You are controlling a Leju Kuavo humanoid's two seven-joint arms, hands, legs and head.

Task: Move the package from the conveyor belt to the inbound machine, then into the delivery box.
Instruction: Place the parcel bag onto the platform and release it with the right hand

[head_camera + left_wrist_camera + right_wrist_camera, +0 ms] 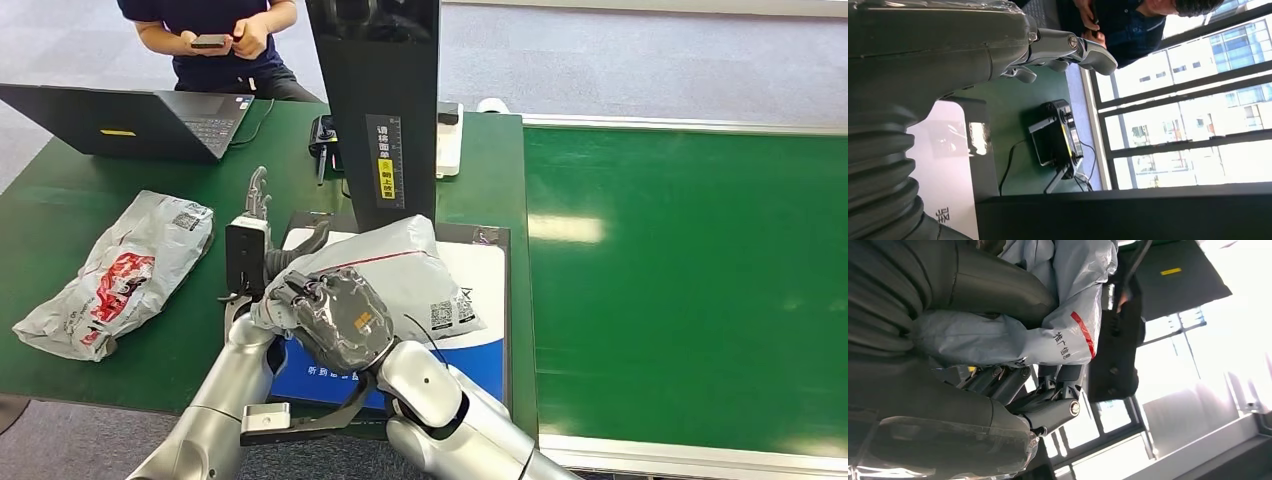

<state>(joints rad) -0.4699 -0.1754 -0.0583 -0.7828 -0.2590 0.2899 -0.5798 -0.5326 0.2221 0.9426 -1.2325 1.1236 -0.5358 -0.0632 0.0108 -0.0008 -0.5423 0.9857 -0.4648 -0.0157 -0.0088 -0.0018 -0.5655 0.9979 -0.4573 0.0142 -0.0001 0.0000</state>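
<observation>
A grey plastic package (405, 262) with a red stripe lies on the white and blue platform (487, 272) of the inbound machine, below its black column (380, 100). My right hand (335, 318) grips the package's near left end. In the right wrist view the thumb (998, 287) and the fingers (1048, 410) clamp the grey package (1048, 337) between them. My left hand (254, 222) stands just left of the platform with its fingers pointing up and apart, holding nothing. The left wrist view has the left hand (1063, 47) stretched out over the green table.
The green conveyor belt (690, 280) runs along the right. A second white package with red print (115, 275) lies on the green table at the left. Behind it are a laptop (130, 120) and a person (215, 40) holding a phone. A black device (1055, 137) lies by the column.
</observation>
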